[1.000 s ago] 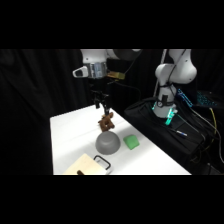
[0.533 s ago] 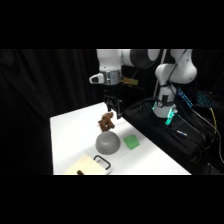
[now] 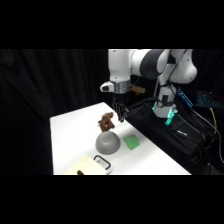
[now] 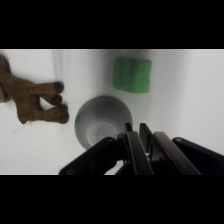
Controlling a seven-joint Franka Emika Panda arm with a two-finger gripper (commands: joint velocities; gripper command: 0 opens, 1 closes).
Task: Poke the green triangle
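Above the table near the green triangle (image 3: pixel 131 142), closed empty hand (image 3: pixel 121 117)

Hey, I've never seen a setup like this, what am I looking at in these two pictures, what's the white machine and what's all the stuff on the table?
The white machine is a robot arm. It reaches over a white table, and its gripper, a two-fingered claw, hangs above the things without touching them. The fingers look closed together, with nothing held.

The side view comes from a fixed camera beside the table. The wrist view comes from a camera on the arm itself, looking down past the black gripper.

On the table lie a grey dome, a brown lumpy object and a small green triangle, which the robot is meant to poke. At the near edge is a pale flat object with a dark loop; I cannot tell what it is.
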